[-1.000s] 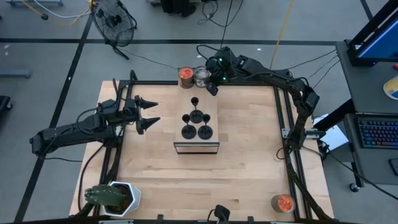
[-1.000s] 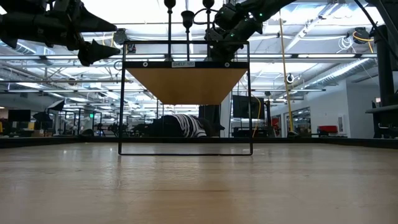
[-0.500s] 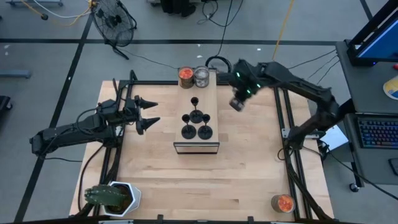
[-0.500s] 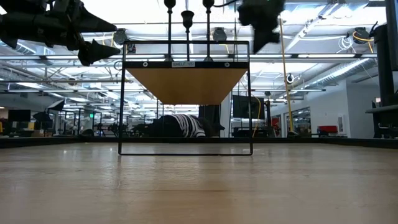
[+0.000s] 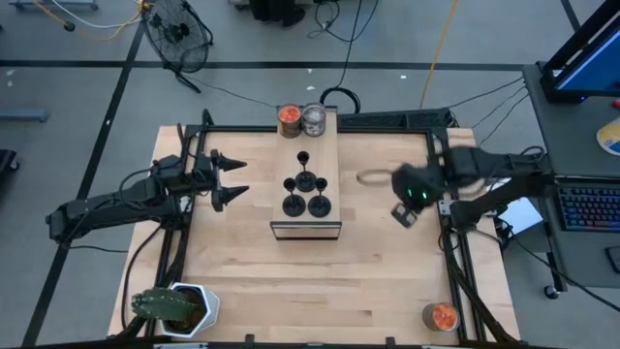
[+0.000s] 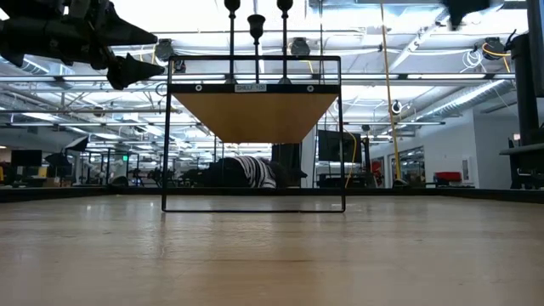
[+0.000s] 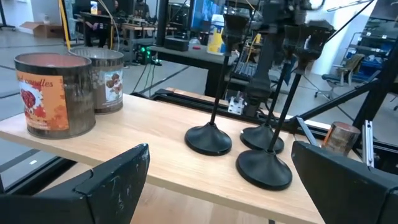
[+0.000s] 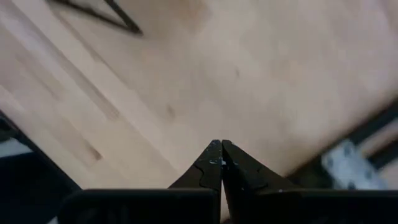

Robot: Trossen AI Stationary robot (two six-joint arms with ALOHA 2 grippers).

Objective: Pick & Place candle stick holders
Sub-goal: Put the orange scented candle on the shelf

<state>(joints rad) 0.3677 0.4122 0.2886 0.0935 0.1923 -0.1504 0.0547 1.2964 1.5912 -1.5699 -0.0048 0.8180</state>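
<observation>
On the pale wooden plank desk, a white faceted pot with a spiky green plant sits at the near left corner and a small glass jar of orange contents at the near right. Mid-desk, the three black candle stick holders, round flat bases with thin stems, stand clustered on a raised wood-topped wire shelf. The left pincer hovers spread just left of them. The right pincer, pressed together, hangs over bare desk at right. At the shelf's far end stand a glass jar with orange label and a round silvery jar.
</observation>
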